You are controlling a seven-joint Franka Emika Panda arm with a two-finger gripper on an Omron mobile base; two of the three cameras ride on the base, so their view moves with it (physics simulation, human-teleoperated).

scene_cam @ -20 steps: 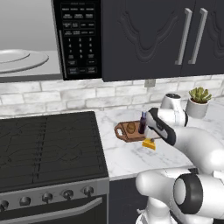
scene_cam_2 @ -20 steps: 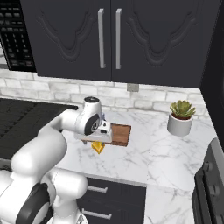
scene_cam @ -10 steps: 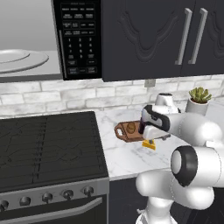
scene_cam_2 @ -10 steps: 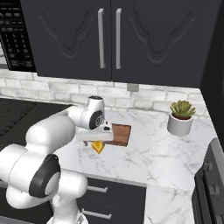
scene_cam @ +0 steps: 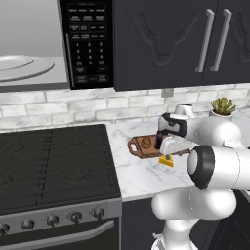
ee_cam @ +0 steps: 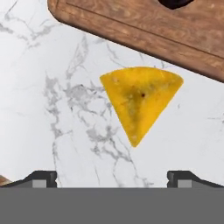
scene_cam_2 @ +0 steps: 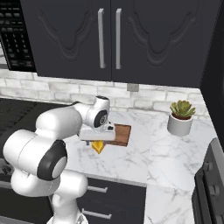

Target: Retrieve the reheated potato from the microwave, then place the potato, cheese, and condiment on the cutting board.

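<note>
Item: cheese pick, in progress. We are hovering the tool (ee_cam: 112,177) above the marble tabletop (ee_cam: 43,109), fingertips (ee_cam: 41,177) spread wide apart and gripping nothing.

Contents, left to right as the left base view lays them out:

- The microwave (scene_cam: 90,44), far up and left of the tool: black keypad panel, door standing open on a grey interior, round glass turntable lying bare.
- The black stove (scene_cam: 53,161), left of the tool: matte grates, steel front with knobs.
- The cutting board (scene_cam: 146,148), just beyond the tool: reddish-brown wood, visible grain, darker rim, rounded handle end.
- The potato (scene_cam: 146,142), resting on the board: small, round, dull brown.
- The condiment (scene_cam: 158,141), standing on the board just right of the potato: slim dark bottle, partly hidden by the wrist.
- The cheese (ee_cam: 140,98), directly ahead of the tool, lying flat on the tabletop beside the board's edge and seemingly not touching it: yellow-orange wedge, slightly mottled, one sharp point facing the tool.
- A potted plant (scene_cam: 223,106), right of the tool near the wall.

Handling note: we are judging that the wedge is sitting off-centre between the fingertips, toward the right one. We are advising a small sideways shift, then a straight descent, closing across the wider part rather than the thin point, which looks likely to slip out.
</note>
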